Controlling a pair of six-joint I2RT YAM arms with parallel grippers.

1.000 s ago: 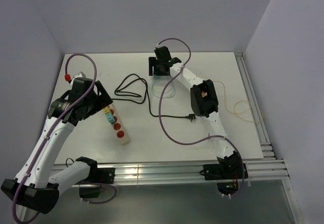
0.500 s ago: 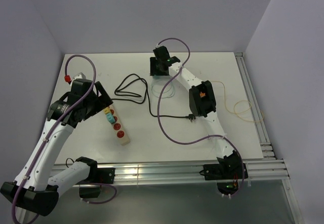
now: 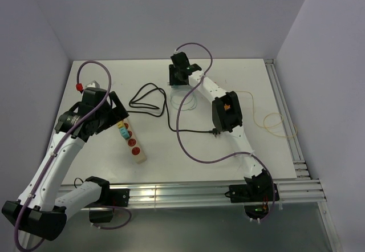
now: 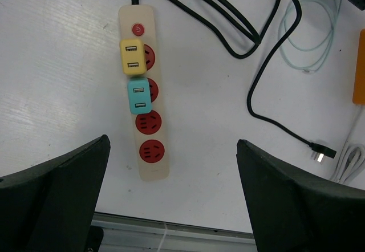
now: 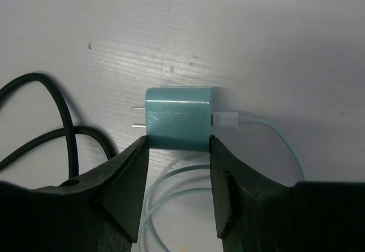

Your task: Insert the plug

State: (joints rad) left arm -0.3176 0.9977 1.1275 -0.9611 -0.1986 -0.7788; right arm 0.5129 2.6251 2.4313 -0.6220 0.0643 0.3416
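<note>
Right fingers narrowed | teal plug between them, gripped

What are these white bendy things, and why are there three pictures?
They are robot arms, a left arm and a right arm, with pinching fingers, trying to plug something in. One picture looks down from above. The other two come from little cameras on each wrist. On the white table lie a power strip with a yellow adapter and a teal adapter already in it, a black cord, and a teal charger. The left gripper hangs wide open above the power strip, holding nothing. The right gripper has a finger on each side of the teal charger. It is already squeezing it.
</note>
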